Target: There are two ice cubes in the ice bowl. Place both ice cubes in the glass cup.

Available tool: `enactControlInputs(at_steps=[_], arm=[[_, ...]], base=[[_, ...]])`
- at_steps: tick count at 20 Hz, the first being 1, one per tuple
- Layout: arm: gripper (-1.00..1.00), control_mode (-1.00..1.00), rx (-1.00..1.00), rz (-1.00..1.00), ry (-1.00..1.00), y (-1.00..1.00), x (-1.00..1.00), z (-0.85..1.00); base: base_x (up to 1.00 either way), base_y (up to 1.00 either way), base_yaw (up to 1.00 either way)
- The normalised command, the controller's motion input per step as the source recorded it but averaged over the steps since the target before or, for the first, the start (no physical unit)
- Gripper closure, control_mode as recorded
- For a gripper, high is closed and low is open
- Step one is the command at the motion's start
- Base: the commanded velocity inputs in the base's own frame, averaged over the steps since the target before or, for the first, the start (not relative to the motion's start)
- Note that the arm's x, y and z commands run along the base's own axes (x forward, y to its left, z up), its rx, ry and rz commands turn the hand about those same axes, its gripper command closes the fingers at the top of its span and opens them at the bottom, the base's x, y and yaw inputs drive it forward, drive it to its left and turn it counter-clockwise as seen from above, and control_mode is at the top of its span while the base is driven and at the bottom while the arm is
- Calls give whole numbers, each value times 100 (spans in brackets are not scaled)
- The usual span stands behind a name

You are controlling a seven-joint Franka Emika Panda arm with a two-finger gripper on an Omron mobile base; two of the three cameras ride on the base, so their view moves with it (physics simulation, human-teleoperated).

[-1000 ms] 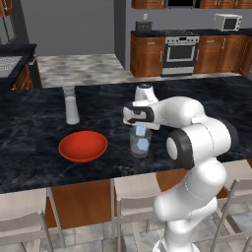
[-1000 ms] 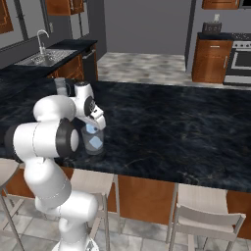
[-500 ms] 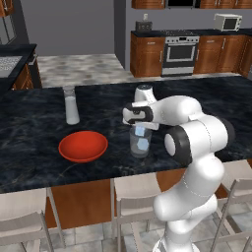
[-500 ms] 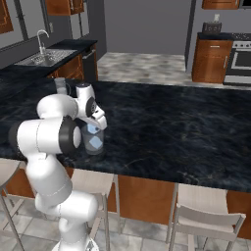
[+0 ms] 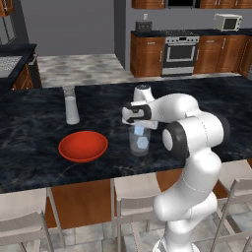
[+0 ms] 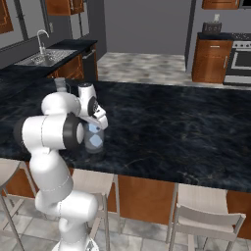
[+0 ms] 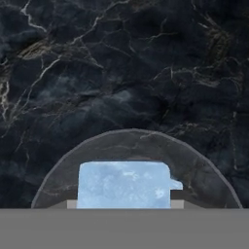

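Observation:
The glass cup (image 5: 140,147) stands on the dark counter, right of the red ice bowl (image 5: 82,146), whose inside is bare. One pale blue ice cube (image 5: 142,143) lies inside the cup. My gripper (image 5: 139,129) hangs straight over the cup's mouth, shut on the other ice cube (image 5: 139,130). From the right base view the held ice cube (image 6: 93,128) sits inside the cup's upper part, just above the ice cube (image 6: 96,141) in it. In the hand view the held ice cube (image 7: 124,185) sits in my gripper (image 7: 124,204), with the cup's rim (image 7: 63,170) arching round it.
A taller narrow glass (image 5: 72,106) with white contents stands behind the bowl to the left. Stools (image 5: 130,197) line the counter's near edge. A sink (image 6: 43,58) lies on the far left counter, and a stove (image 5: 180,51) stands across the room.

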Motion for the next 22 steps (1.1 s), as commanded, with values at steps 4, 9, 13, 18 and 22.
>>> enactControlInputs(at_steps=[4,9,13,18,22], arm=[[100,-100,0,0,0,0,-5,-16],[-100,-100,0,0,0,0,-8,0],[-100,-100,0,0,-4,0,-10,19],[-100,-100,0,0,-7,0,-25,67],[-100,-100,0,0,-2,0,-46,72]], base=[[0,0,0],[0,0,0],[0,0,0],[0,0,0],[0,0,0]])
